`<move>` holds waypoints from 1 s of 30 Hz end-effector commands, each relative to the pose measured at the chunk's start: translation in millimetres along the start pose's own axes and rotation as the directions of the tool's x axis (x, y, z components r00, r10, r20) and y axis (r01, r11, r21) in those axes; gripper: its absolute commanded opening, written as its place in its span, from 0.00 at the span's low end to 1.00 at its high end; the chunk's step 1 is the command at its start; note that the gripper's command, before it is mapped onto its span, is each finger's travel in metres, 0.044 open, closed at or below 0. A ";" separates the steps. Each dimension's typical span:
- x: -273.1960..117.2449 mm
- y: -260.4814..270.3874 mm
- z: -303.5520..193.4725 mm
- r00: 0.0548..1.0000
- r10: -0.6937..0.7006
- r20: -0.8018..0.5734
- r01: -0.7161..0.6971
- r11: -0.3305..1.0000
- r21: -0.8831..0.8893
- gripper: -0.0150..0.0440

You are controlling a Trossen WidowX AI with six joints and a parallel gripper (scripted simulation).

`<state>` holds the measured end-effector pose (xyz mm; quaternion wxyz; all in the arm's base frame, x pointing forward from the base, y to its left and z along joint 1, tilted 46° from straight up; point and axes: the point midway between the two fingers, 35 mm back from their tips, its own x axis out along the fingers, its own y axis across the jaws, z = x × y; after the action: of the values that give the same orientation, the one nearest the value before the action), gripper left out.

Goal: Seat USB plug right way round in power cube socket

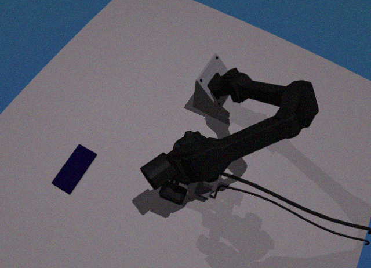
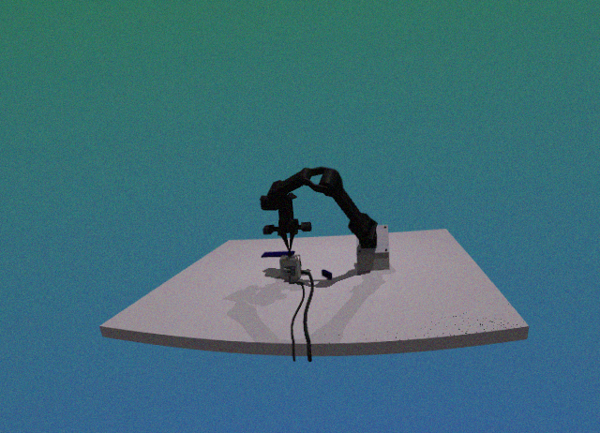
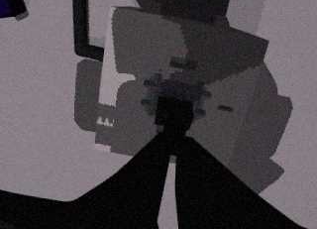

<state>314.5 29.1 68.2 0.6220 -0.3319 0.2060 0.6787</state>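
Black gripper (image 2: 290, 249) (image 3: 172, 145): closed on the USB plug (image 3: 174, 111)
Power cube (image 2: 290, 264) (image 3: 144, 51): directly beneath
Plug depth: probably partial; view dark

1. Black jointed robot arm (image 1: 254, 139) (image 2: 344, 201): one
2. Black two-fingered gripper (image 2: 290, 250) (image 3: 172, 145): one
3. Pale angular mounting bracket (image 1: 207, 71) (image 2: 382, 234): one
4. Pale, broad table (image 1: 119, 64) (image 2: 378, 297) (image 3: 40, 150): one
5. Pale boxy power cube (image 2: 291, 264) (image 3: 144, 41): one
6. Small black USB plug (image 3: 174, 110), atop cube: one
7. Long black cables (image 1: 278, 196) (image 2: 306, 317) (image 3: 80, 21): two
8. Dark blue, flat rectangular slab (image 1: 74, 169) (image 2: 274, 254): one
9. Small dark blue block (image 2: 326, 274) (image 3: 9, 5): one
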 end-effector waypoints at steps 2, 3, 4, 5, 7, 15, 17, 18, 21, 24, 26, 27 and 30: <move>-0.3 0.0 0.0 1.000 0.000 0.000 0.000 1.000 0.000 0.25; -0.9 0.0 0.0 1.000 0.000 0.000 0.000 1.000 0.000 0.25; -1.6 0.0 0.0 1.000 0.000 0.000 0.000 1.000 0.000 0.25; -2.3 0.0 0.0 1.000 0.000 0.000 0.000 1.000 0.000 0.25; -3.6 0.0 0.0 1.000 0.000 0.000 0.000 1.000 0.000 0.25; -8.9 0.0 -0.1 1.000 0.000 0.000 0.000 1.000 0.000 0.25; -10.3 0.0 -0.1 1.000 0.000 0.000 0.000 1.000 0.000 0.25; -10.9 0.0 -0.1 1.000 0.000 0.000 0.000 1.000 0.000 0.25; -12.9 0.0 -0.2 1.000 0.000 -0.001 0.000 1.000 0.000 0.25; -14.9 0.0 -0.2 1.000 0.000 -0.001 0.000 1.000 0.000 0.25; -16.3 0.0 -0.2 1.000 0.000 -0.001 0.000 1.000 0.000 0.25; -16.9 0.0 -0.2 1.000 0.000 -0.001 0.000 1.000 0.000 0.25; -18.9 0.1 -0.2 1.000 0.000 -0.001 0.000 1.000 0.000 0.25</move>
<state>314.5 17.3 80.2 0.6238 -0.3294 0.2069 0.6779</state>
